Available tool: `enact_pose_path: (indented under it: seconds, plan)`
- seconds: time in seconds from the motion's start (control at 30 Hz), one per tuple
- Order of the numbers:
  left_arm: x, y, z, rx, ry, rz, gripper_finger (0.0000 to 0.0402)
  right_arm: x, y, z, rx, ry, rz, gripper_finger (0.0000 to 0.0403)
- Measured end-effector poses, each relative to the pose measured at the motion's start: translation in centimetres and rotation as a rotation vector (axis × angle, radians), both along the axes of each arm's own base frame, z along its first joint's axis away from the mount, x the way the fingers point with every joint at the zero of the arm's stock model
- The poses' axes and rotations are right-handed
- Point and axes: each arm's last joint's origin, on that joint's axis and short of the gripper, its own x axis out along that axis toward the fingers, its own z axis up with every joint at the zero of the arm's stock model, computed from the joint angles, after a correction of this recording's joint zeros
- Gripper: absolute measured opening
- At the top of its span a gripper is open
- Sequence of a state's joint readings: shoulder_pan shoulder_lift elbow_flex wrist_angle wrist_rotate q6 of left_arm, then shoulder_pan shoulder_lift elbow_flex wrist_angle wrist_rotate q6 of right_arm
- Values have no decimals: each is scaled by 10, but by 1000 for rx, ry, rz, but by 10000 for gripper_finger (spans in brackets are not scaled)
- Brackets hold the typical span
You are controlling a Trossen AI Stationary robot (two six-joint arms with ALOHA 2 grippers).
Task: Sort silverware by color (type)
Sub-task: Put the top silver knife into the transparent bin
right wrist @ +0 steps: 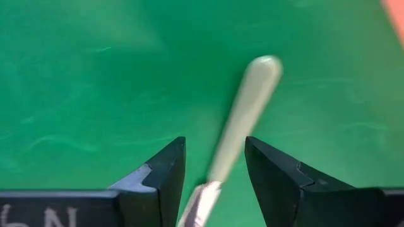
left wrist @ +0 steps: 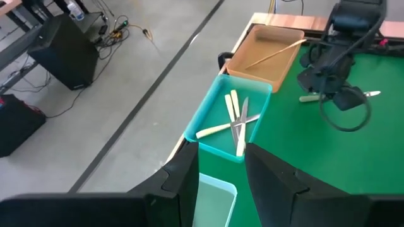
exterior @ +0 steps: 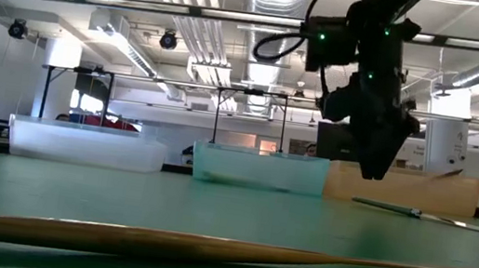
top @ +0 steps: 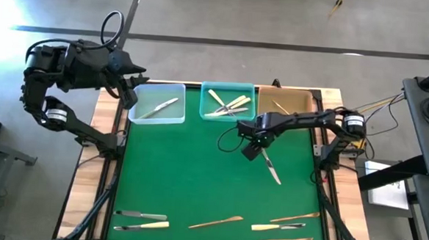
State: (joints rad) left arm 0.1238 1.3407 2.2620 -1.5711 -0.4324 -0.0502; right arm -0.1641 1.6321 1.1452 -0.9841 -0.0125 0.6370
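My right gripper (top: 251, 150) hangs open over the middle of the green mat, just above a utensil with a pale cream handle (right wrist: 252, 101) and a silver blade. That utensil (top: 271, 168) lies flat on the mat. In the right wrist view it runs between the fingers without touching them, and the low view shows the gripper (exterior: 374, 167) clear above it (exterior: 416, 212). My left gripper (left wrist: 221, 151) is open and holds nothing. It waits at the far left, over the clear tray (top: 158, 102), which holds one silver utensil.
A teal tray (top: 228, 102) holds cream utensils. A tan tray (top: 285, 102) holds a wooden one. Several more utensils lie along the near edge: silver (top: 142, 215), cream (top: 144, 224), wooden (top: 215, 223) and a cluster (top: 286, 227).
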Motion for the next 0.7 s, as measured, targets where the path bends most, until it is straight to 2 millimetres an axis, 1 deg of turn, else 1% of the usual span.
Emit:
enact_pose_path:
  seconds: [0.1,0.27,0.4,0.53,0.7]
  plan:
    - [0,0,0,-8,-9,7,112,-4,-10,-5,-20,4,-7,155]
    - [2,0,1,-11,-28,12,112,-7,-26,-18,-18,-52,-62,155]
    - [2,0,1,-17,-35,17,112,-11,-35,-23,-20,-59,-88,154]
    - [4,1,1,-21,-37,23,112,-16,-39,-28,1,-48,-96,148]
    - [6,1,0,-22,-31,23,112,-18,-37,-34,24,-60,-99,139]
